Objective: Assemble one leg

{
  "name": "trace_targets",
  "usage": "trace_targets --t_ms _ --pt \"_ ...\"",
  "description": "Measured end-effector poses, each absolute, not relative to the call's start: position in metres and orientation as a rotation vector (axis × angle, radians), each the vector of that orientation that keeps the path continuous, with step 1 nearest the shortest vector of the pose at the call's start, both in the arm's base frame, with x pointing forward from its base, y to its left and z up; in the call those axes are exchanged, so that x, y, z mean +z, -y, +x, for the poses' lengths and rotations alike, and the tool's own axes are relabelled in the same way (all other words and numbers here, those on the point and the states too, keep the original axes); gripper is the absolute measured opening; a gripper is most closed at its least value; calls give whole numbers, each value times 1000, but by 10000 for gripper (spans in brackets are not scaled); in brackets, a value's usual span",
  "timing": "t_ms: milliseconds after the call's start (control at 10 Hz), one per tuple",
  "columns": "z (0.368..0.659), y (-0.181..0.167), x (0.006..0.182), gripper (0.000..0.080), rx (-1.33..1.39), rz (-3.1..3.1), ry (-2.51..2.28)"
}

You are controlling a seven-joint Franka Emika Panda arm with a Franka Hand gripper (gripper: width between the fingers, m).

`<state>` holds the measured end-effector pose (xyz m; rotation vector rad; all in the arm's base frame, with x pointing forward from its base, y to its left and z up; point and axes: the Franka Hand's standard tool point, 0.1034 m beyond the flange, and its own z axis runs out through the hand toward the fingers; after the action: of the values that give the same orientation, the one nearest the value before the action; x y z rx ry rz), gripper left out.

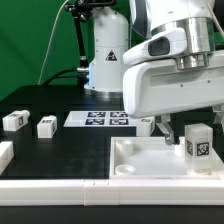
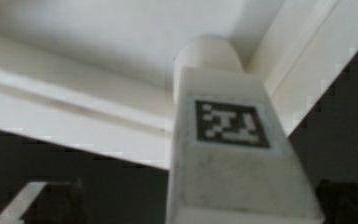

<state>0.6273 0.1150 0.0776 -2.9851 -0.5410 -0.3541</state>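
A leg (image 1: 198,141), a small white block with a black-and-white tag, stands upright inside the large white tray-like piece (image 1: 140,165), near its corner on the exterior view's right. My gripper (image 1: 191,131) hangs right over it, its jaws apart on either side of the leg's top. In the wrist view the leg (image 2: 224,140) fills the middle, and the dark fingertips (image 2: 41,204) stand wider than it, with a gap on one side. My gripper (image 2: 197,206) is open. The tray-like piece's rim (image 2: 87,70) shows beyond the leg.
Two more legs (image 1: 14,121) (image 1: 46,126) lie on the black table at the exterior view's left, and another (image 1: 146,124) lies by the tray-like piece's far edge. The marker board (image 1: 100,119) lies behind. A white part (image 1: 5,154) sits at the left edge.
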Motion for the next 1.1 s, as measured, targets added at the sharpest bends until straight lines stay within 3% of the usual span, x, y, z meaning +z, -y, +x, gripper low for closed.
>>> trace_targets --t_ms 300,500,600,700,900,1100 --pt "627 -119 81 649 -12 -2981 545" --pt "633 -117 80 649 -31 -2981 541" --pt "633 -117 80 521 -31 -2980 542" --pt "632 -117 80 521 -31 -2980 542" --pt "633 -117 80 291 -31 -2981 541" --pt "633 -117 80 291 -28 -2989 490"
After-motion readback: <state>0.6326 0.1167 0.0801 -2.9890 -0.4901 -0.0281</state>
